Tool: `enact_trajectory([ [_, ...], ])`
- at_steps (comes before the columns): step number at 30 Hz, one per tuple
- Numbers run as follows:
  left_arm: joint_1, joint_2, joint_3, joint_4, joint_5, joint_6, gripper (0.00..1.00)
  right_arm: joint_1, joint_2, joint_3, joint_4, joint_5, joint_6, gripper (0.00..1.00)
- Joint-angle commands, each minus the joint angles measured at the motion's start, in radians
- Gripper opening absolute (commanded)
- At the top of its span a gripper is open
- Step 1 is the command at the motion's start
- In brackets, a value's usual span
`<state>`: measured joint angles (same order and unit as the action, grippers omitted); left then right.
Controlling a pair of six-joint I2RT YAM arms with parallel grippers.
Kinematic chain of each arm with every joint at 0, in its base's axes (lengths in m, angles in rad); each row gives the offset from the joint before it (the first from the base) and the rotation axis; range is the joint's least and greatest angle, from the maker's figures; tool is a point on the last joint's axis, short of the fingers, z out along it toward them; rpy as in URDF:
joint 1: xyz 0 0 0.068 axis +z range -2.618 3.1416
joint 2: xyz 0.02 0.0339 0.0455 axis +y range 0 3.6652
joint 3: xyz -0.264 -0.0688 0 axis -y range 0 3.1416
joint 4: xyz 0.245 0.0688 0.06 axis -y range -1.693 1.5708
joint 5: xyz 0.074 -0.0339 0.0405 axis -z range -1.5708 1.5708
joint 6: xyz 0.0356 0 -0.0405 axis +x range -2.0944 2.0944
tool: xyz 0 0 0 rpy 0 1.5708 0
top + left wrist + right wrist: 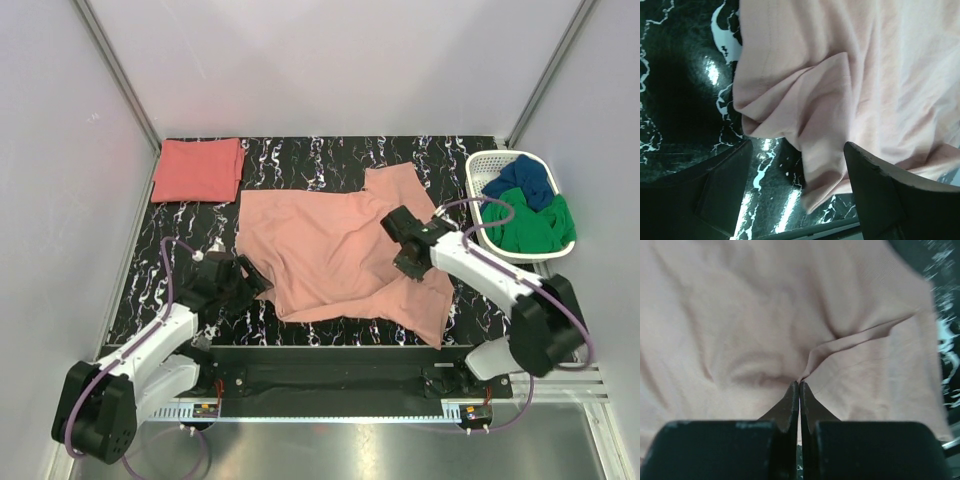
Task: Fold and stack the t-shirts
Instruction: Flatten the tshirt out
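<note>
Jaws at right pinch the pink t-shirt (320, 250), left ones apart at its edge; basket (471, 186), red t-shirt (198, 170) nearby.

The pink shirt (320, 250) covers the middle of the table (290, 160). Bare table shows on its left side and along the back. The folded red shirt (198, 170) fills the back left corner, very near the pink one. The basket (472, 175) of clothes blocks the right edge. The walls (60, 200) close in the left, back and right.
</note>
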<state>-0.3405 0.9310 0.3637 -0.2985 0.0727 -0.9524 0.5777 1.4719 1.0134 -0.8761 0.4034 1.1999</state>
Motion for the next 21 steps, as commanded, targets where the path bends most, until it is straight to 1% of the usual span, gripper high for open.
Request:
enact_trajectory([
  [1, 0.003, -0.011, 0.043, -0.02, -0.046, 0.018, 0.8, -0.001, -0.143, 0.027, -0.115, 0.195, -0.057, 0.0],
  [2, 0.003, -0.033, 0.052, -0.031, -0.063, 0.02, 0.8, -0.001, -0.189, 0.028, -0.127, 0.231, -0.083, 0.0],
  [4, 0.003, -0.057, 0.058, -0.056, -0.07, 0.026, 0.8, 0.001, -0.223, 0.048, -0.161, 0.264, -0.102, 0.0],
  [5, 0.003, -0.067, 0.061, -0.057, -0.101, 0.03, 0.8, -0.001, -0.248, 0.056, -0.17, 0.279, -0.121, 0.0],
  [10, 0.001, -0.058, 0.096, -0.076, -0.12, 0.058, 0.82, -0.001, -0.292, 0.059, -0.17, 0.264, -0.137, 0.0],
  [14, 0.003, -0.046, 0.121, -0.074, -0.099, 0.064, 0.82, -0.001, -0.346, 0.013, -0.084, 0.195, -0.198, 0.0],
  [18, 0.003, -0.028, 0.133, -0.106, -0.154, 0.081, 0.81, -0.002, -0.351, 0.02, -0.11, 0.242, -0.2, 0.0],
  [21, 0.001, -0.006, 0.142, -0.094, -0.175, 0.102, 0.81, -0.001, -0.349, 0.037, -0.138, 0.256, -0.201, 0.0],
])
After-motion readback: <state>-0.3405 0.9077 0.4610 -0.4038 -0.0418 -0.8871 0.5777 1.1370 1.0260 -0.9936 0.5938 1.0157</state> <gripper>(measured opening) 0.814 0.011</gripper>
